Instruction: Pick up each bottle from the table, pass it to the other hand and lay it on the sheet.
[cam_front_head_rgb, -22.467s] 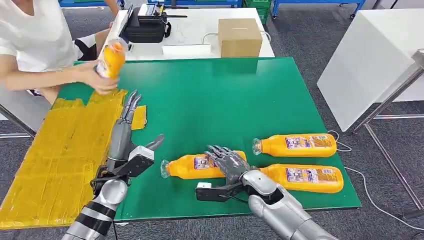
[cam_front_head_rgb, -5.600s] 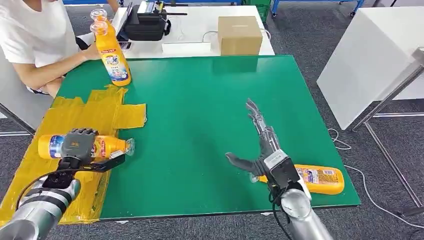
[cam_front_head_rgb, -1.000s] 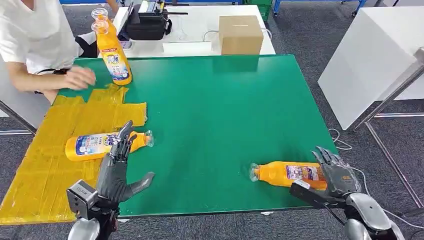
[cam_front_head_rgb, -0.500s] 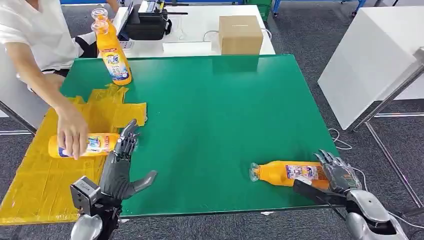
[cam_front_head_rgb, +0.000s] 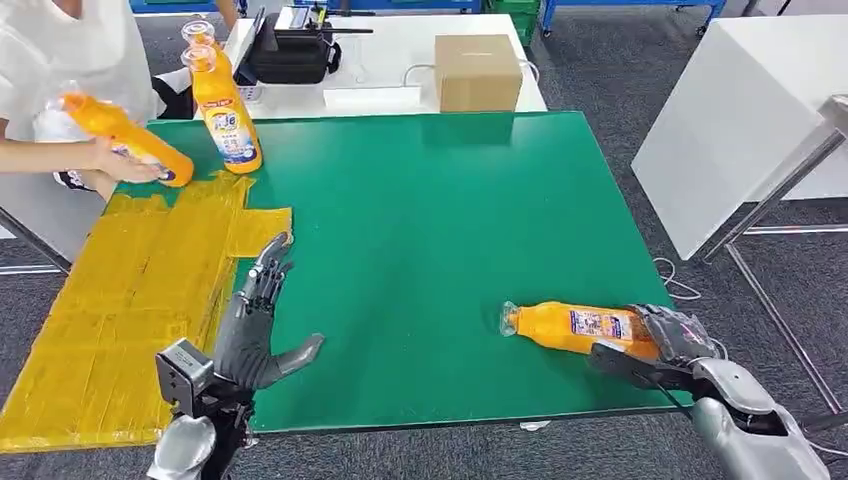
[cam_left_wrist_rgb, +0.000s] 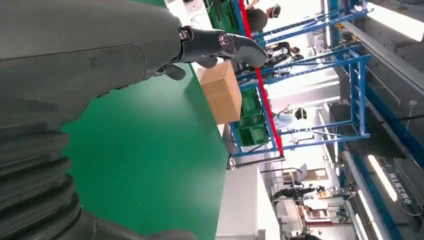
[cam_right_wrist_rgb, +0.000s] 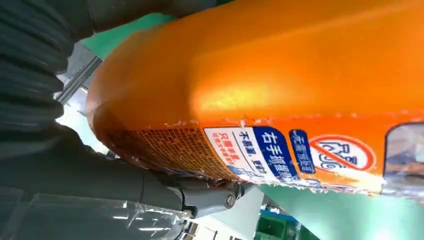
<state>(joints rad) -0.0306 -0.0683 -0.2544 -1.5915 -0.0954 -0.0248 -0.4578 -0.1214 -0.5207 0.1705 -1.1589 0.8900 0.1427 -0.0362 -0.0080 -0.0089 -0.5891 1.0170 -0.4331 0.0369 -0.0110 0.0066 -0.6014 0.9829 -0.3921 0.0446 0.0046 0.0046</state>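
An orange bottle (cam_front_head_rgb: 575, 327) lies on its side near the front right of the green table (cam_front_head_rgb: 430, 220), cap toward the middle. My right hand (cam_front_head_rgb: 672, 338) grips its base end, fingers curled over it and thumb along the near side. In the right wrist view the bottle (cam_right_wrist_rgb: 280, 85) is pressed close against my right hand (cam_right_wrist_rgb: 75, 150). My left hand (cam_front_head_rgb: 252, 322) hovers empty, fingers spread, at the edge of the yellow sheet (cam_front_head_rgb: 110, 310). The left wrist view has my left hand (cam_left_wrist_rgb: 100, 55) over green table. A person at far left holds another orange bottle (cam_front_head_rgb: 130, 140).
Two orange bottles (cam_front_head_rgb: 225, 108) stand upright at the table's far left corner. A cardboard box (cam_front_head_rgb: 478, 72) and a black device (cam_front_head_rgb: 290, 55) sit on the white table behind. A white table (cam_front_head_rgb: 740, 120) stands to the right.
The person has lifted the bottle off the sheet and holds it at the far left. My right hand has closed on the last bottle's base, which has shifted slightly. My left hand barely moved.
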